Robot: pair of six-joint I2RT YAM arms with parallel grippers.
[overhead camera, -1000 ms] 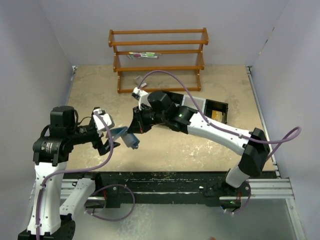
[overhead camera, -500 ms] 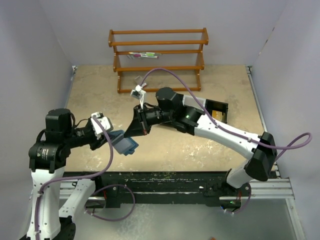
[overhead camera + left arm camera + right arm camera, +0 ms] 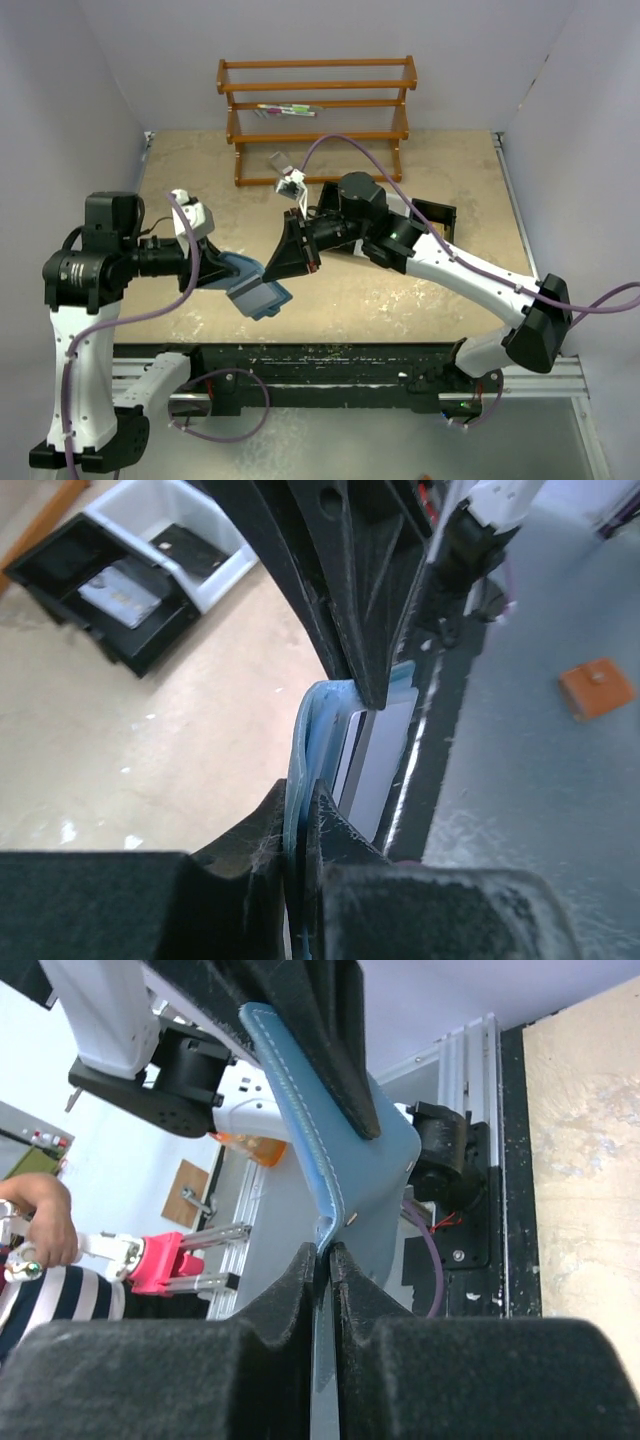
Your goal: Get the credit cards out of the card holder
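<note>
We have the teal-blue, soft leather-like folding card holder (image 3: 255, 290) in the air, left gripper (image 3: 218, 272) pinched shut on one flap and right gripper (image 3: 283, 262) on the other, so we should spread the flaps gently until the thin grey plastic cards (image 3: 378, 748) stand exposed.

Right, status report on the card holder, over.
Left gripper shut on card holder. Right gripper shut on it too. Credit cards not yet out. Nothing in the way.

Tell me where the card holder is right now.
In the top view the card holder hangs left of centre over the front half of the table, pinched between the left claw and the right claw.
</note>
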